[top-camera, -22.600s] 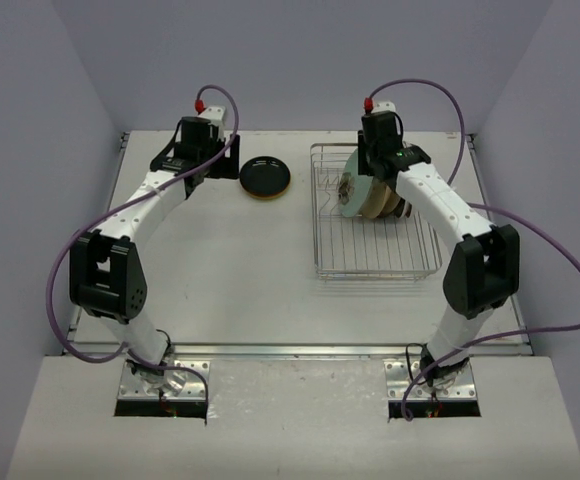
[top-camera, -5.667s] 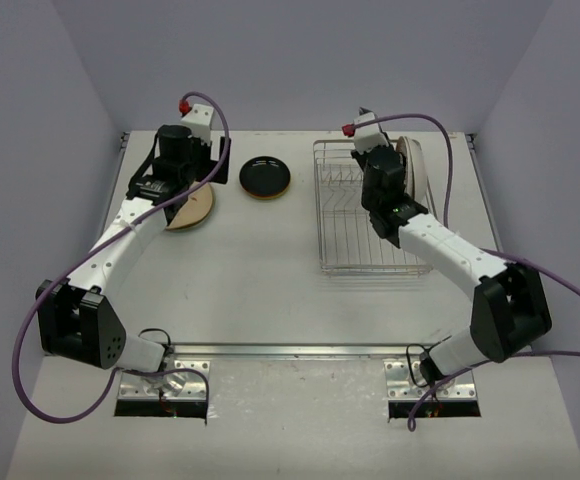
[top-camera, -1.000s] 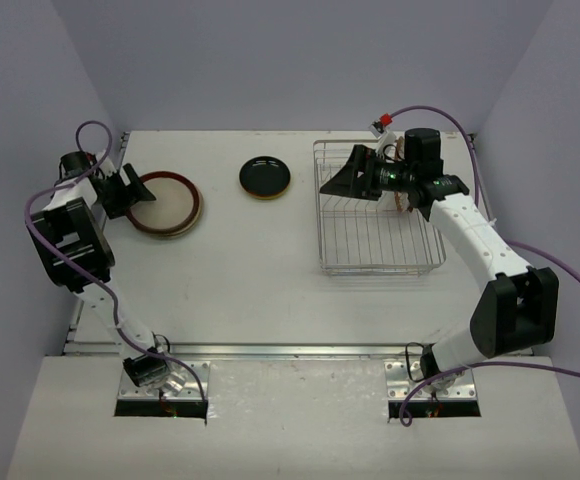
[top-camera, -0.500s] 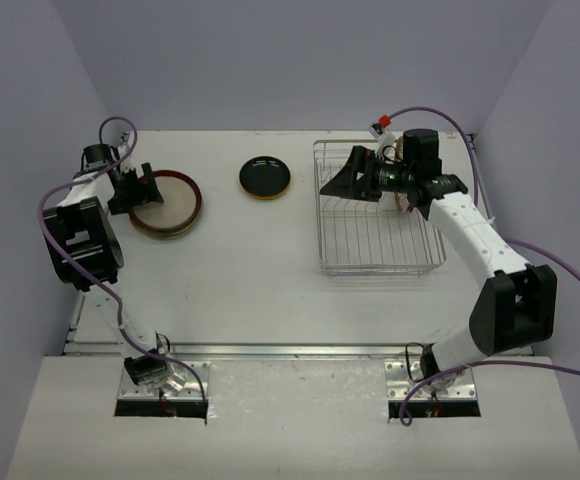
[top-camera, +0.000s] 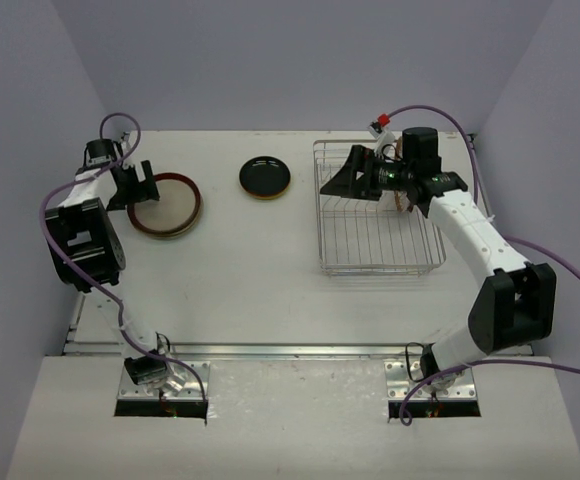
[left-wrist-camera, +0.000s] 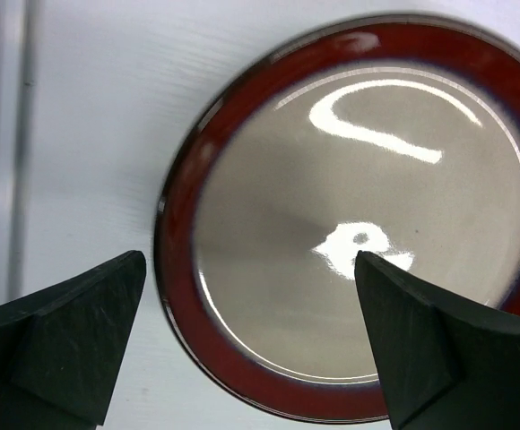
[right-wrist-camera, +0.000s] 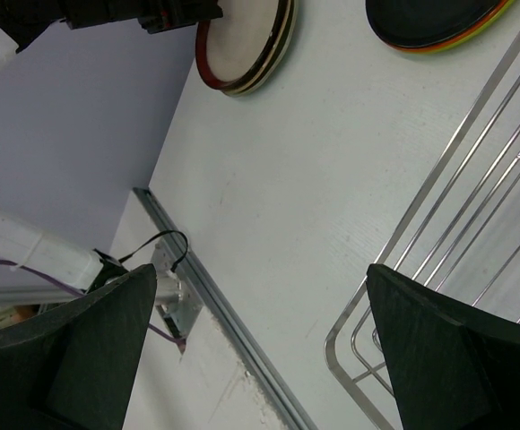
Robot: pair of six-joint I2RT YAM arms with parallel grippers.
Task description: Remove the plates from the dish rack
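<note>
A brown-rimmed plate [top-camera: 168, 205] [left-wrist-camera: 359, 206] lies flat at the table's far left, on top of other plates [right-wrist-camera: 247, 45]. My left gripper [top-camera: 142, 188] [left-wrist-camera: 249, 260] hovers open over its left edge, holding nothing. A black plate [top-camera: 265, 177] [right-wrist-camera: 435, 22] tops a second stack with orange and green edges. The silver dish rack [top-camera: 375, 245] [right-wrist-camera: 439, 224] stands at the right. My right gripper [top-camera: 338, 178] [right-wrist-camera: 262, 269] hangs open and empty over the rack's far left part. A brownish plate edge [top-camera: 402, 198] shows behind the right wrist.
The left arm's black camera housing [right-wrist-camera: 143, 13] sits beside the brown-rimmed stack. A metal strip [top-camera: 300, 350] runs along the table's near edge. Grey walls close the table on three sides.
My left gripper has opened wider and moved left and down beside the brown-rimmed plate, which now lies flat on its stack. The right arm has moved and opened its gripper.
</note>
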